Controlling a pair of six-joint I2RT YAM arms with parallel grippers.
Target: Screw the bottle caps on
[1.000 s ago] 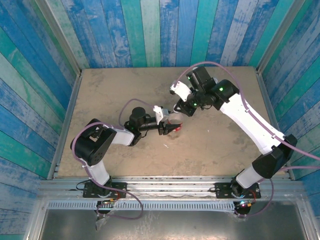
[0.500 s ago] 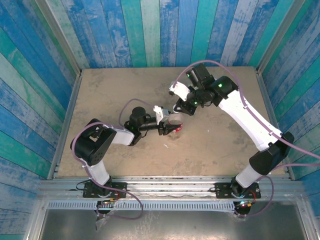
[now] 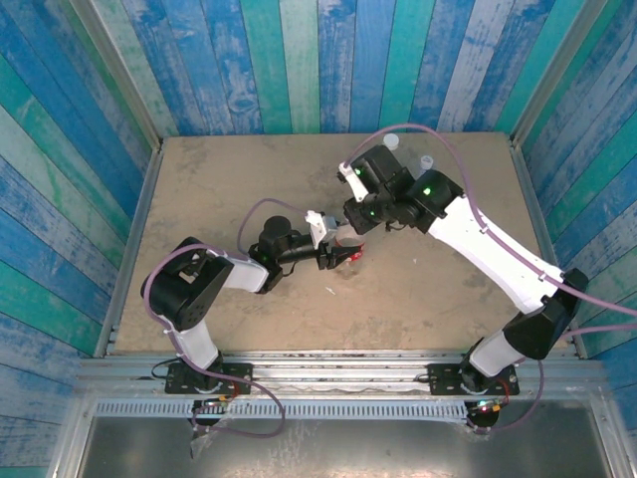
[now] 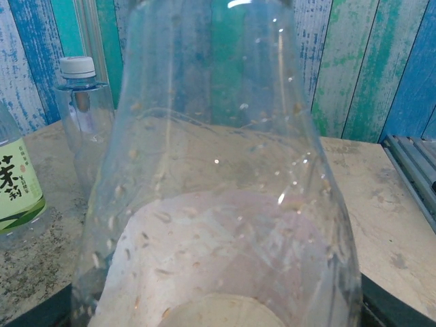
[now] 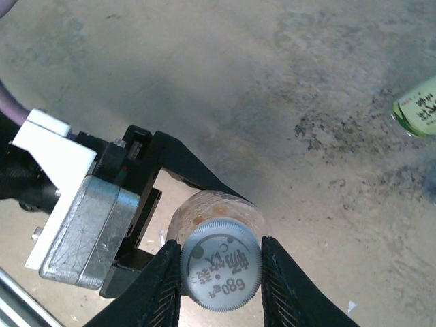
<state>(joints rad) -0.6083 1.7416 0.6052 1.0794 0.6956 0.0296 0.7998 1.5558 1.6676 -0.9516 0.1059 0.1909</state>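
Top external view: the left gripper [image 3: 345, 255] reaches toward 3 o'clock at the table's [image 3: 199, 199] middle, clamped on the red-labelled bottle [image 3: 352, 250]. Just a sliver of red shows, since the right gripper [image 3: 354, 231] hangs directly above and covers the bottle's neck. Its fingertips are hidden here. At about 1 o'clock, two bottle tops [image 3: 390, 142] poke out behind the right arm, which blocks their bodies. A tiny white scrap [image 3: 328, 291] lies at 6 o'clock of the held bottle.

Left wrist view: the held bottle is so close that its top and base are cut off. Its clear wall is speckled with droplets, and the label is seen only from its pale back. Dark finger edges sit in the bottom corners. At 10 o'clock stands a slim clear bottle [image 4: 83, 129] with a white cap [image 4: 76, 66] on. At 9 o'clock the frame edge crops a green-labelled bottle [image 4: 15, 187].

Right wrist view: the right gripper's fingers [image 5: 167, 281] pinch the grey cap [image 5: 221, 264] narrowly. The cap sits atop the bottle's neck, hiding the thread, so how far it is screwed cannot be told. The left gripper's black jaws hug the bottle from 10 o'clock. The green label is cropped at 2 o'clock.
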